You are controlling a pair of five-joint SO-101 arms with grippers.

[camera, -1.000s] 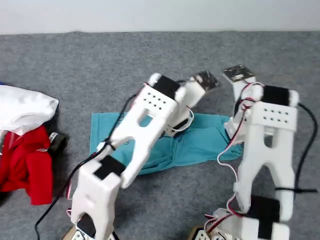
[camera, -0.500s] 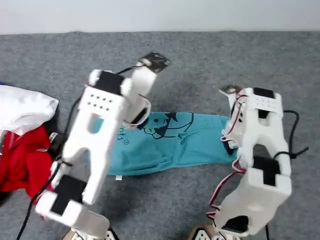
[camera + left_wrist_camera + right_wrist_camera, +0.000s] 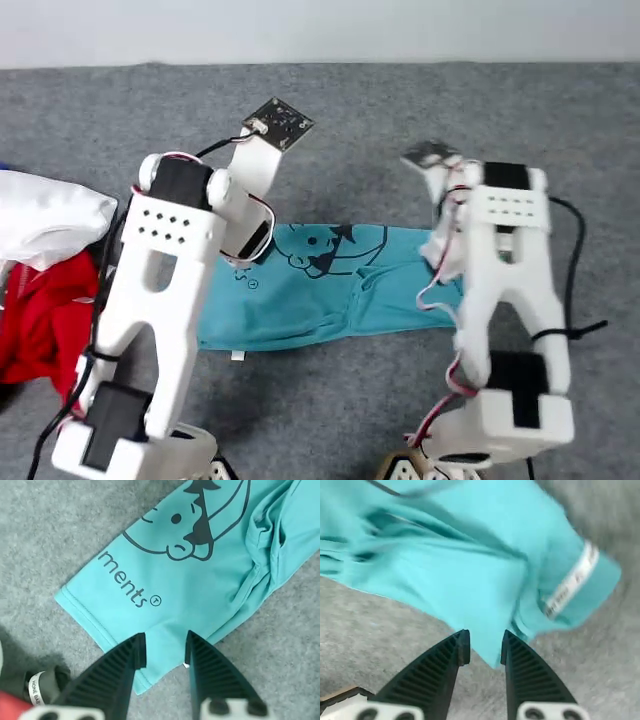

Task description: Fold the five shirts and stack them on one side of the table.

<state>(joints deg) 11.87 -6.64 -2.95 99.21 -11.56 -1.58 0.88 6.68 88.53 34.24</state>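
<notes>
From above, the teal shirt [image 3: 330, 285] lies across the middle of the grey table [image 3: 400, 120] as a long band, its printed cartoon facing up, and looks folded lengthwise with some loose gathers along the near edge. The left arm [image 3: 165, 260] stands over one end and the right arm [image 3: 505, 260] over the other. At the table's left edge a white shirt [image 3: 50, 215] sits heaped on a red shirt [image 3: 50, 330], both crumpled, with a dark garment [image 3: 112, 282] just beside them. In the left wrist view, the left gripper [image 3: 165, 642] hangs above the teal shirt's stitched corner near the lettering, its two black fingers apart and holding nothing; the cloth below lies flat, and a bit of the dark garment with a small label shows off to one side. In the right wrist view, the right gripper [image 3: 484, 639] hovers over the opposite end, where the neck label shows among bunched folds; its fingers are also parted, with a narrow gap, and nothing is caught between them. By my reading the job is early: one shirt is partway folded and likely needs its crosswise folds, the heap is unfolded, and no tidy stack is on the table. I can count four garments at most.
</notes>
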